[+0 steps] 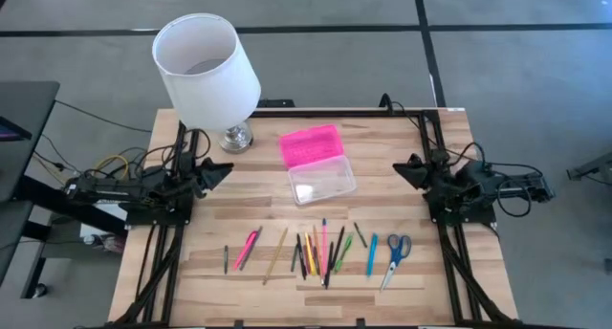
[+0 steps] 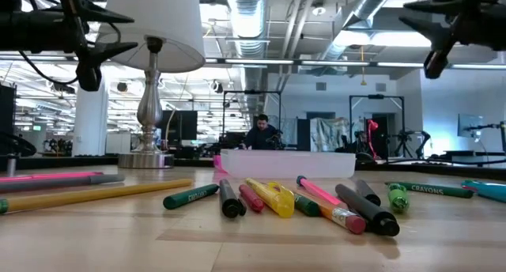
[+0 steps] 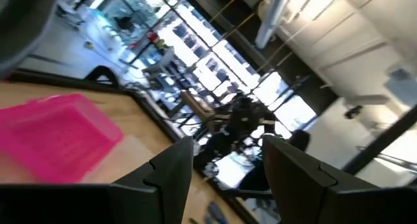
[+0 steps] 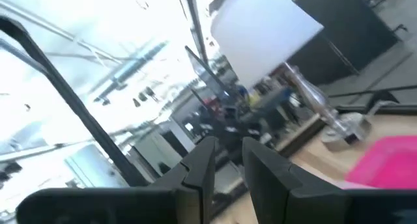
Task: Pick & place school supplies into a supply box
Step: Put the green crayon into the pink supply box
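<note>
One pair of blue-handled scissors [image 1: 395, 254] and about a dozen pens, pencils and markers [image 1: 311, 251] lie in a loose row, well apart from both sets of fingers. I see one supply box [image 1: 323, 180], its clear base empty and its pink lid [image 1: 311, 144] swung back, between my two grippers. My left gripper [image 1: 222, 172] stands open and empty. My right gripper [image 1: 403, 169] holds nothing, its fingers narrowly parted.

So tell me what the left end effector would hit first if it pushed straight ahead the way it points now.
Probably nothing on the table. The left end effector is raised and points across toward the right arm; the pink lid of the supply box sits off to one side of that line. Farther on it might meet the right end effector, though depth is unclear.
</note>
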### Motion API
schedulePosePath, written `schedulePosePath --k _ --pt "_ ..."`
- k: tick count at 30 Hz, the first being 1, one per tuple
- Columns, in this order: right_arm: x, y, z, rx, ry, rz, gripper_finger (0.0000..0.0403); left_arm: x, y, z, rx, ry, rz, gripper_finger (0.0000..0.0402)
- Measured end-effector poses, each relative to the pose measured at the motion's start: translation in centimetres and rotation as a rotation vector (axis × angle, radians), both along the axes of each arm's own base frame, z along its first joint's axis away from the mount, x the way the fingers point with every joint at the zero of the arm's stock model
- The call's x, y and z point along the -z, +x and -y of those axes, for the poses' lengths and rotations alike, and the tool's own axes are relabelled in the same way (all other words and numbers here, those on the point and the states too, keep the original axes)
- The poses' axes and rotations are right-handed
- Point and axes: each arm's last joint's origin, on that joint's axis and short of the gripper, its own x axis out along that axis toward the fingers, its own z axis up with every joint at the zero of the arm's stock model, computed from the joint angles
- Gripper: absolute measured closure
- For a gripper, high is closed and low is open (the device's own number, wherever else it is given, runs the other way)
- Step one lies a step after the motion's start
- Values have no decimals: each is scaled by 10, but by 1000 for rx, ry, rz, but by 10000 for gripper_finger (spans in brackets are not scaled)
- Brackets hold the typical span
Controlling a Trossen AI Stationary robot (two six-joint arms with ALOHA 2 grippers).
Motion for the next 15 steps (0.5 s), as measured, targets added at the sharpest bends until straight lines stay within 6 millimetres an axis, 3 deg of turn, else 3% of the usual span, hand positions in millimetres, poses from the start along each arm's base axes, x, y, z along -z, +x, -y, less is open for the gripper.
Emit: schedulePosePath --k 8,11,15 --pt "0 0 1 35 45 -3 328 2 0 -1 -23 -68 4 223" --pt "1 -1 5 160 91 0 328 1 0 0 0 -44 -2 223" --pt "-2 -2 6 181 111 25 328 1 1 2 62 19 -19 223"
